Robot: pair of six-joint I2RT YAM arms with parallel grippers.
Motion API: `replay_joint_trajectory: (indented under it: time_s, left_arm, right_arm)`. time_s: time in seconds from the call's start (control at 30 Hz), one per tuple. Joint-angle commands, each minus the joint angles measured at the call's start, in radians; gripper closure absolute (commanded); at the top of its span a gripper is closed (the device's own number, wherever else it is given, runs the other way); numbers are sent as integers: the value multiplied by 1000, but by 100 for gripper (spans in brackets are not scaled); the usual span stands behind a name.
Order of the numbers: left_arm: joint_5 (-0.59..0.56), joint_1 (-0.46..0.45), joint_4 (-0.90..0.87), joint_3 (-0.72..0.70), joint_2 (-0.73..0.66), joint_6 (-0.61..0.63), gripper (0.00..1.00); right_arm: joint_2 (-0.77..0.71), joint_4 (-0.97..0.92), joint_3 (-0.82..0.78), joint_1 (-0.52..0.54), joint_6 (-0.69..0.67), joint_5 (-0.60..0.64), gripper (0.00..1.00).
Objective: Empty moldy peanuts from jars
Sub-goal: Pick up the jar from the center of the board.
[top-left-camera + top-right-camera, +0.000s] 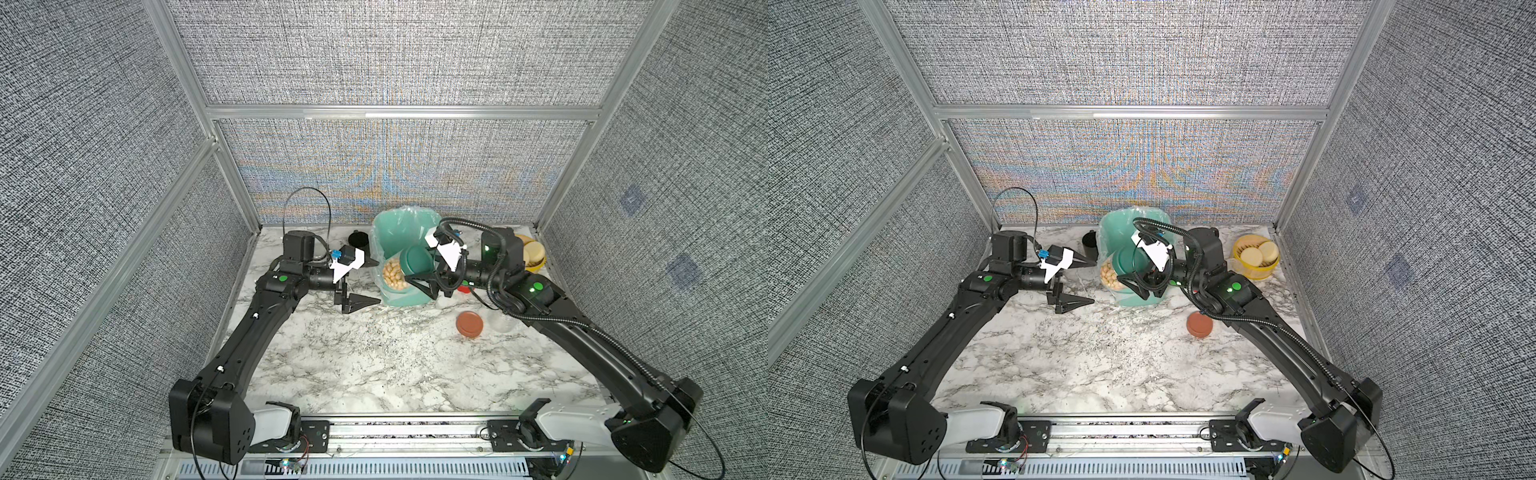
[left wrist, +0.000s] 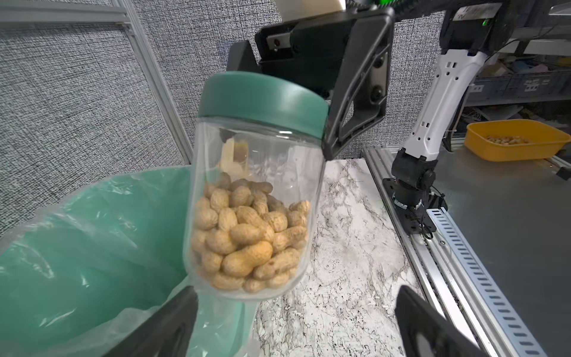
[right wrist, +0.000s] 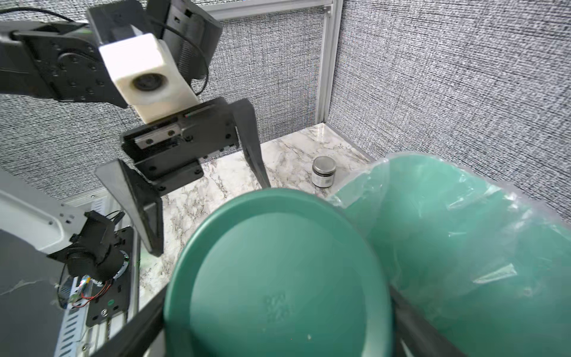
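A jar (image 2: 253, 185) hangs from right gripper (image 3: 278, 296) — seemingly at bin rim (image 2: 108, 183).

Both top views look down from high above the front edge of the bench (image 1: 374, 353), facing the back wall (image 1: 395, 166), and they take in the whole scene from far. The left wrist camera looks sideways, very near the green-lidded jar (image 2: 250, 201). The right wrist camera looks at its lid (image 3: 278, 278) from close, in the opposite direction. Both wrist views share the green bin (image 3: 463, 247).
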Motion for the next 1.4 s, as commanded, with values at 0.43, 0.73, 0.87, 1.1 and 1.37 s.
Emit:
replay_joint_trajectory:
  time_s: [0.43,0.73,0.87,1.1,1.37]
  left_arm:
    - [-75,-60,240,-51,8,-204,0]
    - [-91,-80,236,-50,32,-216,0]
    - [-96,-86,240,-50,40,-216,0]
    - [-80,-89,249,-45,48,-223,10]
    - [-77,-91,222,-41,48,-200,40]
  right_arm:
    - [25,165,-26,33,2,-153,100]
    - [72,256,-13,42,22,-207,100]
    - [82,295,-19,44,35,-225,100]
    - [109,251,0,57,7,-225,100]
    - [118,245,-2,56,4,-226,100]
